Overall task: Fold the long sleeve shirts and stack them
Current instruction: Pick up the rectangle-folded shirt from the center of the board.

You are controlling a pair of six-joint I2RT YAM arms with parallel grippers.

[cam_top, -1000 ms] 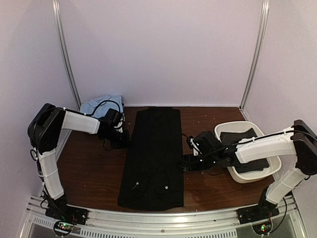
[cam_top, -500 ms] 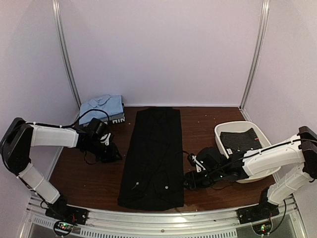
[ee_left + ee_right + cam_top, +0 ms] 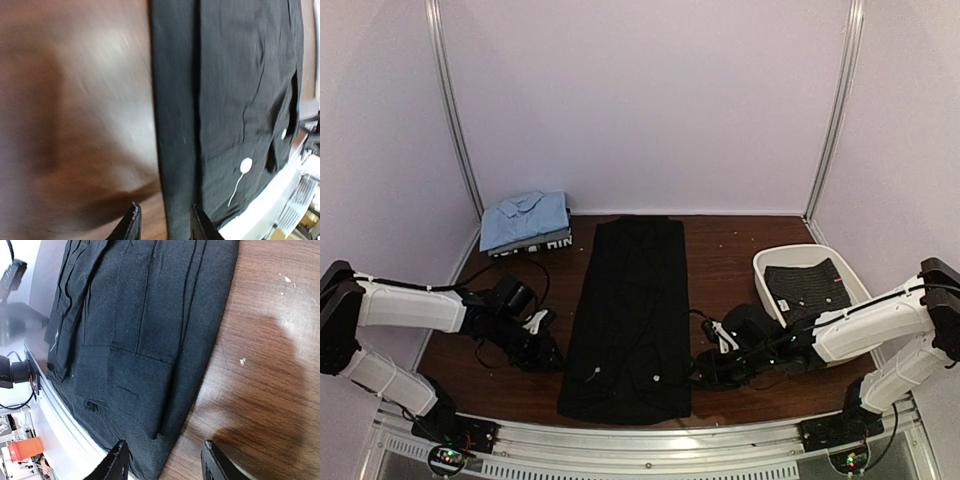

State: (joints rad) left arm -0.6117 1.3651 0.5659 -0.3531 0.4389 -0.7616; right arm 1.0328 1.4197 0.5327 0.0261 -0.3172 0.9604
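Table [image 3: 740, 250]: dark wood, arms low over its near half.

Black shirt [image 3: 632, 300]: already narrowed to a long strip and lying flat down the middle of the table. Its long axis runs from the far edge toward me. The near end stops just short of the metal rail [image 3: 620, 440].

White tub [image 3: 820, 357]: on the right, well apart from the strip. It holds a folded dark shirt [image 3: 805, 285], which I take to be waiting its turn.

Blue shirt [image 3: 525, 218]: folded in the far left corner, not part of this step.

Left claw [image 3: 165, 225]: down beside the strip's left edge, close to the near end. The fingers are parted with nothing between them. From its own camera the folded edge runs straight ahead of the gap, so the cloth lies just to the claw's right.

Right claw [image 3: 165, 462]: mirrored on the strip's right edge, also close to the near end. The fingers are spread and grip nothing. The near right corner sits just in front of and between the fingers, with bare wood to the outside.

White button [image 3: 246, 165]: a loose thread trails from it, close to the near end and inboard of the left edge.

Judgement: each arm is nearest its own near corner, and both face inward across the strip's short width. The coming move looks like a pinch on those two corners, then a lift away from me along the long axis to halve the strip. The edges are several layers thick — risk of catching only the top ply.
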